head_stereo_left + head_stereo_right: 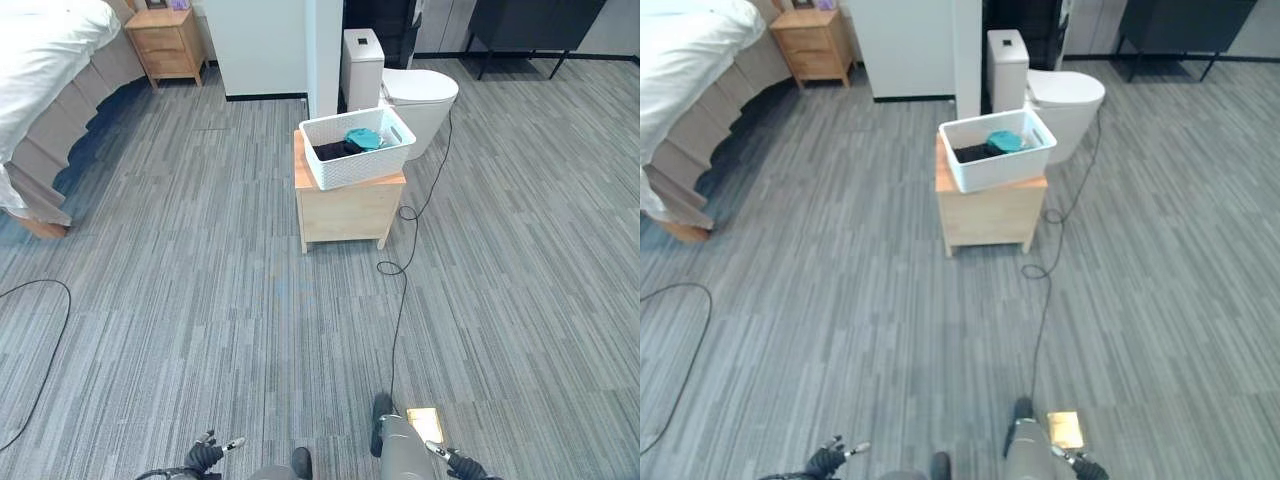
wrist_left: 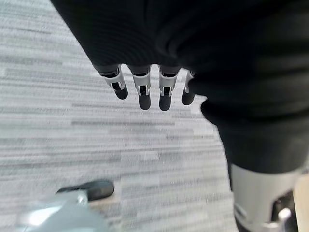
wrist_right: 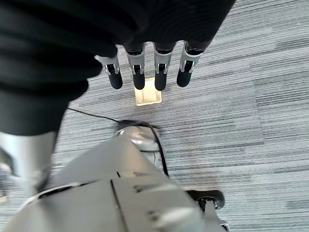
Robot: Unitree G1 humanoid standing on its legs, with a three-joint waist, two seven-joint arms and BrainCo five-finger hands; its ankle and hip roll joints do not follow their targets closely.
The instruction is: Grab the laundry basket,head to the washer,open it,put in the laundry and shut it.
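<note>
Hands first: our left hand (image 2: 145,89) and right hand (image 3: 145,72) hang low at our sides over the grey floor (image 1: 200,320), fingers straight and relaxed, holding nothing. Ahead and well apart from both sits the basket (image 1: 357,147), white, on a small wooden worktop (image 1: 345,205); it covers most of the top and juts past the right edge. Its long axis runs roughly across our view, slightly skewed. It lies a little right of centre, so we judge the right hand marginally nearer, though both must close in. Dark and teal laundry (image 1: 350,142) lies inside. Beyond stands a toilet (image 1: 415,100).
</note>
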